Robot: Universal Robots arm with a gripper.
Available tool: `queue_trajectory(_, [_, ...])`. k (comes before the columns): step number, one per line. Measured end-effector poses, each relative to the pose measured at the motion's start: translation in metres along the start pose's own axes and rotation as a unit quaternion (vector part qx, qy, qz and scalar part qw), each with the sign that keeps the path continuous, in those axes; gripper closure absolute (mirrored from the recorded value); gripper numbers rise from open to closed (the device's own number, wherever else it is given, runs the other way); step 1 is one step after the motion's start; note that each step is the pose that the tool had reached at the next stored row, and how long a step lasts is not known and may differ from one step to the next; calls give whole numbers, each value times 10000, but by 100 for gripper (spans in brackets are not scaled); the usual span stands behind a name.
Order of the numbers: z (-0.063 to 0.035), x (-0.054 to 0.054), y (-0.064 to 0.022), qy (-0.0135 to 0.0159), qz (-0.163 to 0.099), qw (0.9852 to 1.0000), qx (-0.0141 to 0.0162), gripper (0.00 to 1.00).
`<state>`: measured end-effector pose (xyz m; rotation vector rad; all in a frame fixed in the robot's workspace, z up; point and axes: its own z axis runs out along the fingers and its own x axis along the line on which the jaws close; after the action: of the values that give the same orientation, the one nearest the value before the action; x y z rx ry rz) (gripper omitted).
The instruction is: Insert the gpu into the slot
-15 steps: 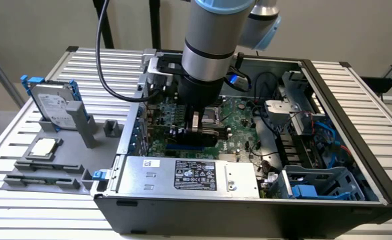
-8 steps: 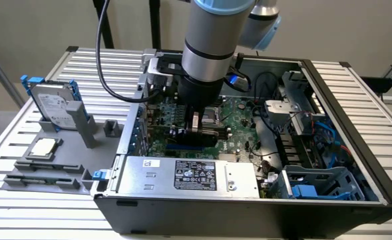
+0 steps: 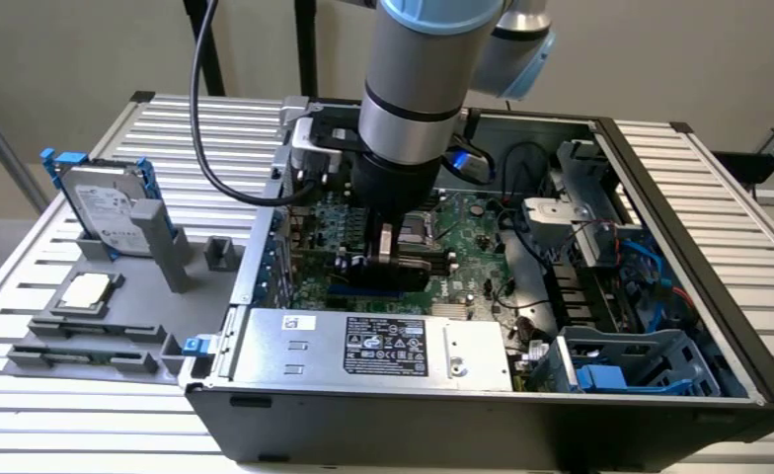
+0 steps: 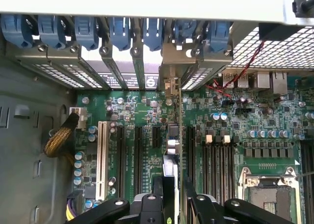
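One grey, blue-jointed robot arm reaches straight down into an open black computer case that lies on its side on a slatted aluminium counter. Its two black fingers are closed, one on each side of the gpu, a flat black expansion card seen edge-on, holding it between them. The card stands upright on the green circuit board, among the parallel black connector strips, and its slim metal bracket end meets the case's rear wall by the row of blue plastic latches. In the exterior view the slot, a long narrow bright-blue connector strip, shows on the board right below the fingers; whether the card is seated in it I cannot tell. A silver labelled power-supply box lies just beside the slot, toward the camera. A square silver CPU socket lies near the fingers on the other side of the black memory slots. On the counter at the exterior view's left, well apart from the case, a grey hard drive with blue rails stands leaning in a grey plastic holder.
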<state>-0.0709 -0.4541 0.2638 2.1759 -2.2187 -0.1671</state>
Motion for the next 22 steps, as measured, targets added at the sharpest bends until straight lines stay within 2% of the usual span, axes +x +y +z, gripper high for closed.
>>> queue_trajectory(22, [-1, -8, 1, 1, 1, 10000, -22, 74])
